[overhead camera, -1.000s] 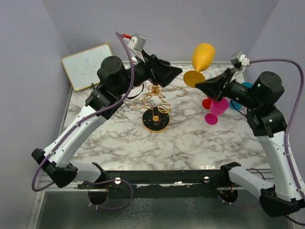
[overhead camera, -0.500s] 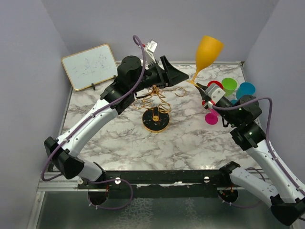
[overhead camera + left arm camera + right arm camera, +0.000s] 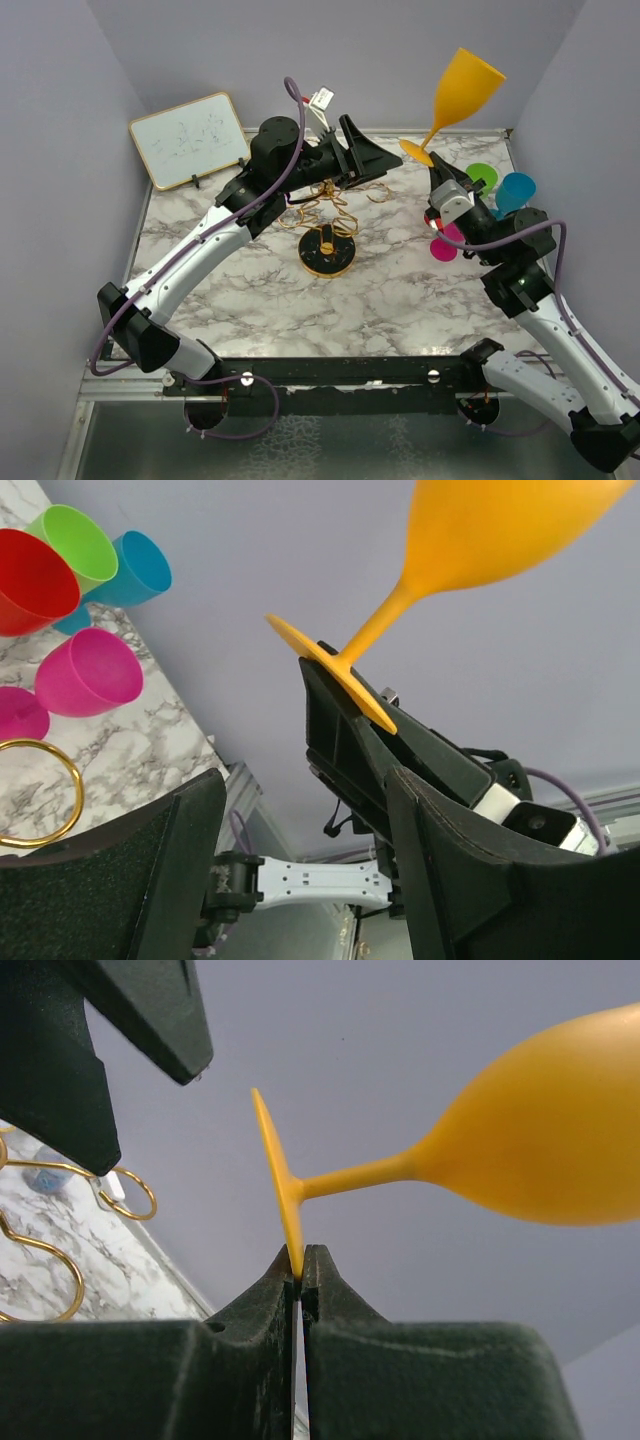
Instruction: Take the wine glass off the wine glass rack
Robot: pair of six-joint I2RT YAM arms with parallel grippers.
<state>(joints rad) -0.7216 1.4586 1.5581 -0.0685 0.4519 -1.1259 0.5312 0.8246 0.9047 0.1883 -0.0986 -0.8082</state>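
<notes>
You have the gold wire wine glass rack standing mid-table, with the white dry-erase board propped at the far-left corner and the cluster of coloured plastic cups at the far right. The orange plastic wine glass is in the air, right of the rack and above the cups. Its foot rim is pinched in the right gripper, and the left gripper hangs over the rack, just left of the glass.

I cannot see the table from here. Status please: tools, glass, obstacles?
Right tool shut on wine glass foot. Left tool open, over rack. Glass aloft, off the rack. Coloured cups close below right tool.
</notes>
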